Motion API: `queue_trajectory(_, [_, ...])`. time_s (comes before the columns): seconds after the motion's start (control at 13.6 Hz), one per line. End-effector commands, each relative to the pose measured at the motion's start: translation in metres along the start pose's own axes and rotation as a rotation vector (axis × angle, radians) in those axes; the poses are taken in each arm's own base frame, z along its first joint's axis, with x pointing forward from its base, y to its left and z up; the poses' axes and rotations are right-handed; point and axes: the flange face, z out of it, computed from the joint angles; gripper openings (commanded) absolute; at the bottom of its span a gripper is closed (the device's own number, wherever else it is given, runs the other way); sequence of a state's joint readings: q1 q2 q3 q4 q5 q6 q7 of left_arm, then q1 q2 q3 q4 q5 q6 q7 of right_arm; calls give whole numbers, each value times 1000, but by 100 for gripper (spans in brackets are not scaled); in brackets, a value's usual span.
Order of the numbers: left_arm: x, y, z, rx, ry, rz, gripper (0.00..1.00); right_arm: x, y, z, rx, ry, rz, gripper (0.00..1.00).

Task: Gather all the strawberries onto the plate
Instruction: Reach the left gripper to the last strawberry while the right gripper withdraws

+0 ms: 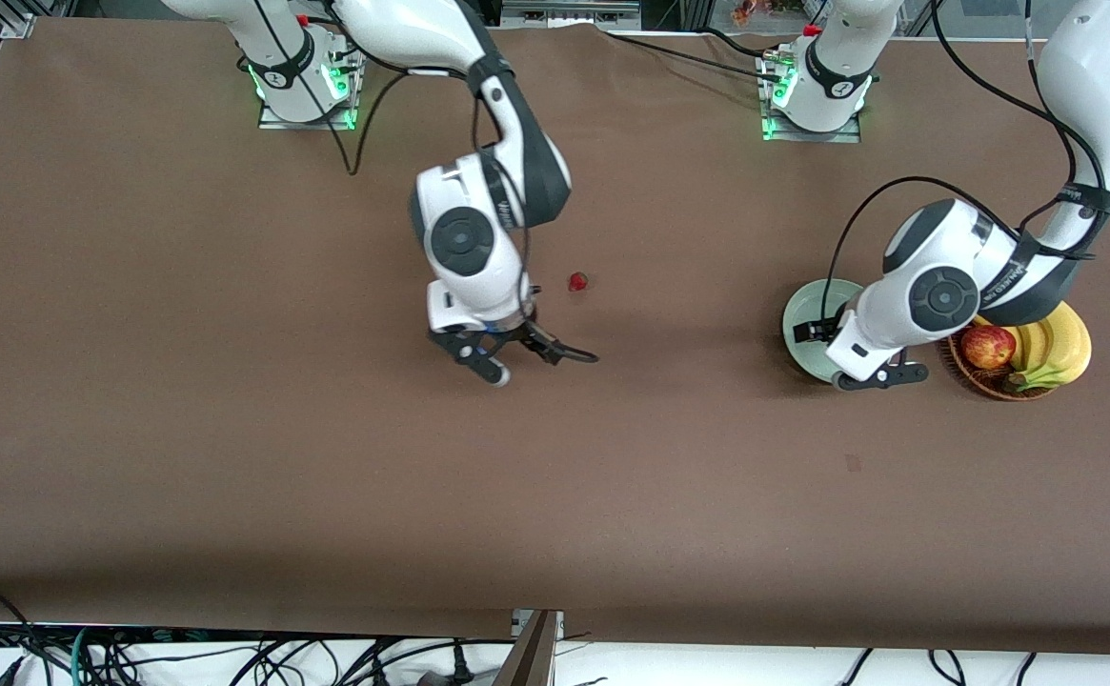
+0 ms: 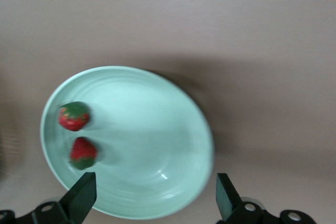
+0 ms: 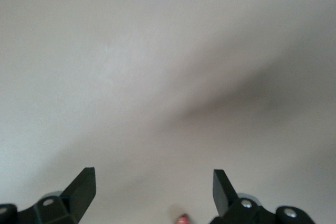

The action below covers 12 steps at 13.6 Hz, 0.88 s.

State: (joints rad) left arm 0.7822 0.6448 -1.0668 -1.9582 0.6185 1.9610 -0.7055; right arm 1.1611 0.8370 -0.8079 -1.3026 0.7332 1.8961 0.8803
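Observation:
One strawberry [image 1: 577,282] lies on the brown table near its middle. My right gripper [image 1: 540,364] is open and empty over bare table close to it. In the right wrist view that gripper [image 3: 153,183] shows open, and a sliver of the strawberry [image 3: 182,220] shows at the picture's edge. The mint-green plate [image 1: 802,319] sits toward the left arm's end, partly hidden by the left arm. My left gripper [image 1: 883,378] is open and empty over the plate's rim. The left wrist view shows that gripper [image 2: 155,193], the plate [image 2: 157,145] and two strawberries [image 2: 73,116] [image 2: 83,152] in it.
A brown wicker basket [image 1: 978,383] stands right beside the plate, at the left arm's end, and holds a red apple [image 1: 988,346] and bananas [image 1: 1055,348]. Cables hang along the table's front edge.

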Motion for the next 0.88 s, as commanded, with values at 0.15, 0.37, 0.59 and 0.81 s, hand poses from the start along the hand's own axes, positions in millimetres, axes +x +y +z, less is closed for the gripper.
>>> queue_trajectory(0.15, [-48, 116, -33, -21, 85, -27, 100, 92, 74, -100, -43, -55, -126, 99])
queue_trajectory(0.37, [-120, 238, -31, -79, 151, -47, 100, 134, 135, -154, -109, -86, -198, 99])
queue_trajectory(0.59, [-162, 327, -8, -56, 186, -65, 100, 152, 164, -179, -121, -83, -236, 99])
queue_trajectory(0.81, [-190, 386, 40, -14, 239, -48, 100, 170, 190, -191, -94, -99, -224, 99])
